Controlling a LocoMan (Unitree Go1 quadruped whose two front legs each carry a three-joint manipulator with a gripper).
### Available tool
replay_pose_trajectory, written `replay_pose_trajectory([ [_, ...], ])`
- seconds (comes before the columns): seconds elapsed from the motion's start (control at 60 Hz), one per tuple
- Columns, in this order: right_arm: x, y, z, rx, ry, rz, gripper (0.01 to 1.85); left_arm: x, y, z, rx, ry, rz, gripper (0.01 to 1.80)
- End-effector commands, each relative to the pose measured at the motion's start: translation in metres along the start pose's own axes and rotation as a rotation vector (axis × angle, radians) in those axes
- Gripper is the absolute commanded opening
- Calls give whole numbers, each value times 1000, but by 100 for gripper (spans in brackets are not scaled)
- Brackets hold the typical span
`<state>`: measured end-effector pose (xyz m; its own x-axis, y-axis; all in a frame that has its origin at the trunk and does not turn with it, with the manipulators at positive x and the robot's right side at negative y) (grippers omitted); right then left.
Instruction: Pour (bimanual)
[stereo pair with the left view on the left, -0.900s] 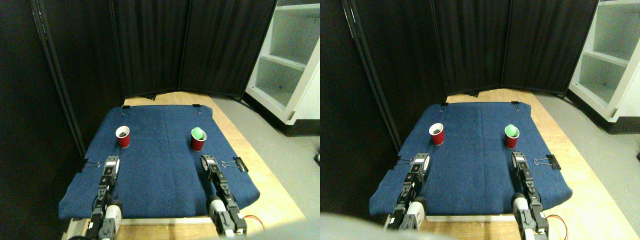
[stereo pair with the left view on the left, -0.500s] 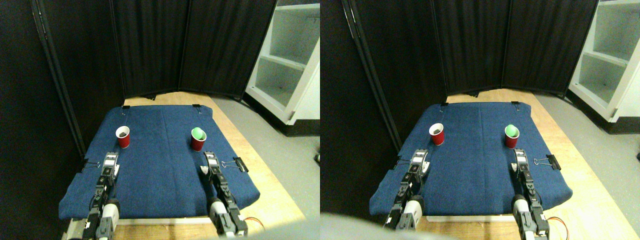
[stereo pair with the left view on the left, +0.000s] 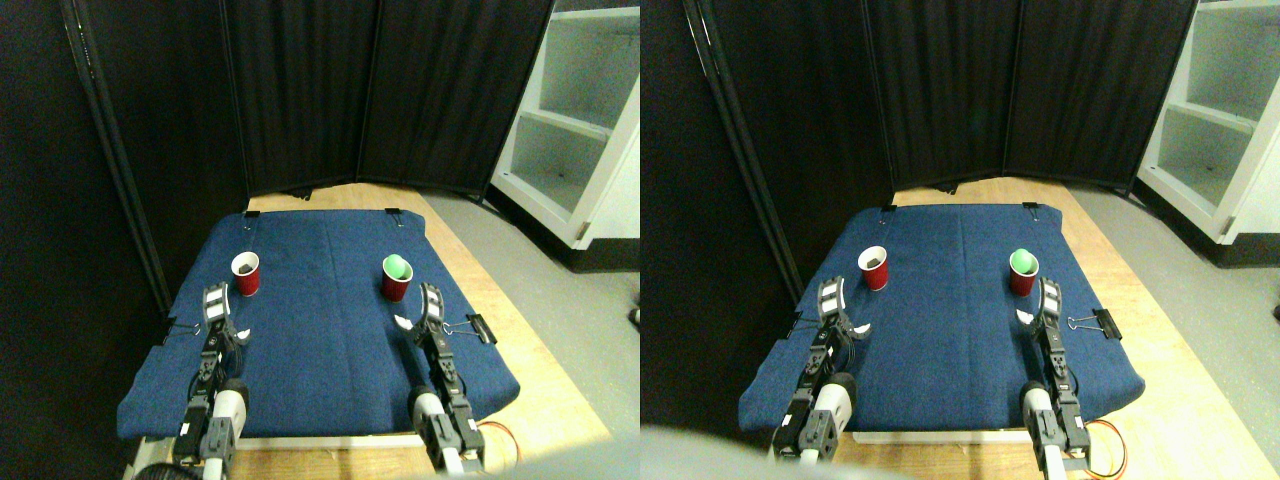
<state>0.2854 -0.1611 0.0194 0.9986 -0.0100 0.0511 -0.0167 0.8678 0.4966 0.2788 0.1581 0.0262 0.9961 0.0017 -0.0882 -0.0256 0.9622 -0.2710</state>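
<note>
jaws apart near two red cups (stereo pair with the left view on the left: 245, 274)

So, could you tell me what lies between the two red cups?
Only bare blue cloth lies between the left cup and the right cup, as the stereo view shows.

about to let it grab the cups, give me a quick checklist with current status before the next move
1. Left cup upright on the blue cloth: ok.
2. Right cup upright, green inside: ok.
3. Left gripper open, just short of its cup, not touching: ok.
4. Right gripper open beside its cup, not yet around it: ok.
5. Binder clip lies close to the right gripper; clearance: cannot tell.
6. Fill level in the cups: cannot tell.
</note>
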Motion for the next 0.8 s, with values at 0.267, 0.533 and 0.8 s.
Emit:
replay_pose_trajectory([
  [0.267, 25, -3, 1, 287, -14, -67, 83, 14, -9, 15, -274, -69, 29, 86],
  [0.533, 31, -14, -3, 564, -4, -171, 98, 29, 2, 10, -529, -113, 117, 95],
  [0.8, 35, -17, -9, 809, 5, -228, 95, 42, 12, 1, -710, -117, 186, 96],
])
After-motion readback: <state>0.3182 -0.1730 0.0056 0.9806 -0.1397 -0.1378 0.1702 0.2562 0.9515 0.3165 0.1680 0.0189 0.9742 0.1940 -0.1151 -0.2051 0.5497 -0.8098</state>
